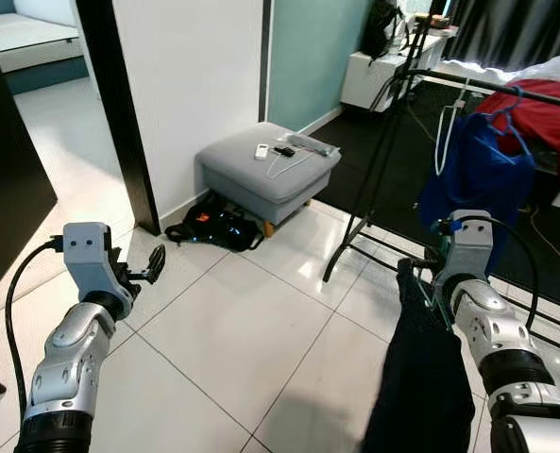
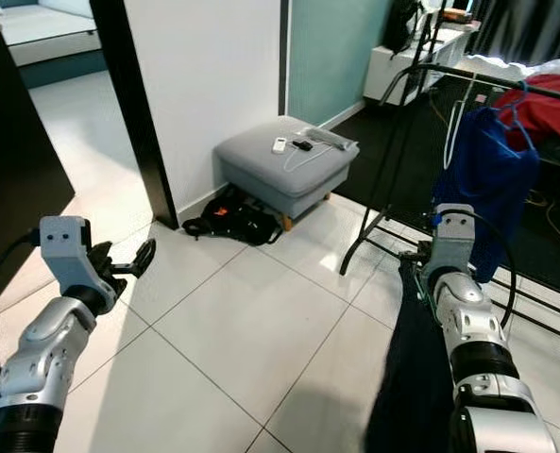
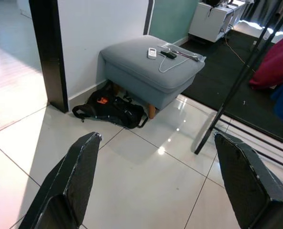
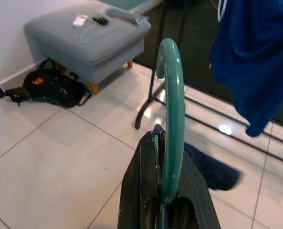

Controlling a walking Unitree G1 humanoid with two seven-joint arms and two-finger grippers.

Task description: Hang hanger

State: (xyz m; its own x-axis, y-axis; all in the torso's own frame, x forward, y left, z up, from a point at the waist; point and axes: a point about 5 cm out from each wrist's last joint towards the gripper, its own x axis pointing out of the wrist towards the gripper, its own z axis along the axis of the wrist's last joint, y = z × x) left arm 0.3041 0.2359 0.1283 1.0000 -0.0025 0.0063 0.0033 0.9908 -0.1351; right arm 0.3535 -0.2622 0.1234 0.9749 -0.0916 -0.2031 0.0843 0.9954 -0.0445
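A home — a bedroom with a grey footstool point(image 1: 268, 168), clothes rack point(image 1: 393, 142) and white-tiled floor point(image 1: 242, 330).

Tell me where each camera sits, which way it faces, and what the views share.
Left and right eye views: on the head, looking forward and down at tiled floor; left gripper, open, and right gripper show.
Left wrist view: along its open fingers toward the grey ottoman.
Right wrist view: along shut fingers clamping the green hanger, facing the blue garment on the rack.
Shared: ottoman, black bag, rack.
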